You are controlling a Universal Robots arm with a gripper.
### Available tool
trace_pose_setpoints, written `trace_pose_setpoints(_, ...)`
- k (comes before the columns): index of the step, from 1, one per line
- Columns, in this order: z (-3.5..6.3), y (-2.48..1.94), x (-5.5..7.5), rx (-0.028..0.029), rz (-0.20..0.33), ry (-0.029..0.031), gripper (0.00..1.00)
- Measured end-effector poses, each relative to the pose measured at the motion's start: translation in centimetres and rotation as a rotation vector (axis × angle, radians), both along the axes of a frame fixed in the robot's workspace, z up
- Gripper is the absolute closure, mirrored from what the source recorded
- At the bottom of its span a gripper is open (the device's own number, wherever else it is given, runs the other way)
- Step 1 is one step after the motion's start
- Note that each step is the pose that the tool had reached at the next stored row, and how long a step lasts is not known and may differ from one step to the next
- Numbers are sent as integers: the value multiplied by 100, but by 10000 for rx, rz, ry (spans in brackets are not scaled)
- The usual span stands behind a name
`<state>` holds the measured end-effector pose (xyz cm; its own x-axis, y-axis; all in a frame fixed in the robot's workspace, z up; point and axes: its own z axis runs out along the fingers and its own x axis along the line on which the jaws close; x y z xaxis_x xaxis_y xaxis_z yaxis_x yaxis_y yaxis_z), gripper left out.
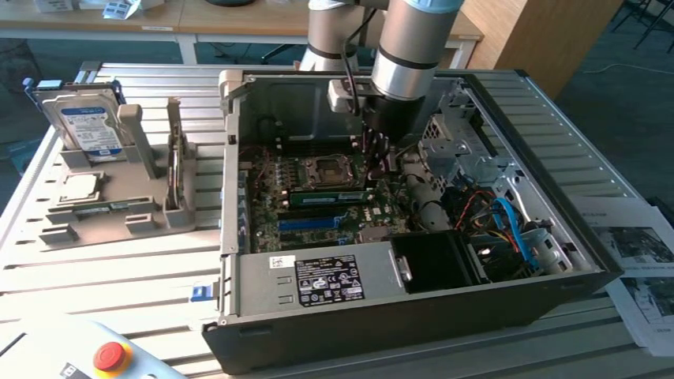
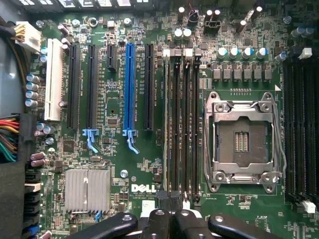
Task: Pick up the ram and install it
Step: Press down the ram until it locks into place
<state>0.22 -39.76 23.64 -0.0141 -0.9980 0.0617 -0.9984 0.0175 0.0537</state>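
The ram (image 1: pixel 327 196) stands edge-up in a motherboard slot inside the open computer case (image 1: pixel 589 272). In the exterior view we see it at six o'clock of the processor socket (image 1: pixel 321 170). The gripper (image 1: pixel 377 154), at two o'clock of the ram, has its fingers (image 2: pixel 158 221) pressed together, holding nothing we can see.

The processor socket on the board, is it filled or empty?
Empty. The processor socket shows bare contacts inside its metal frame in the wrist view, with no chip seated.
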Motion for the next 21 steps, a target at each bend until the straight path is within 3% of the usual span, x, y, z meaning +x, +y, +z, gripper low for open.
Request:
trace_pose_setpoints(3, 1, 0, -29, -1, 1, -1, 90)
trace_pose_setpoints(10, 1, -1, -327, -2, 0, -65, 90)
trace_pose_setpoints(21, 1, 0, -681, -1, 0, -100, 90)
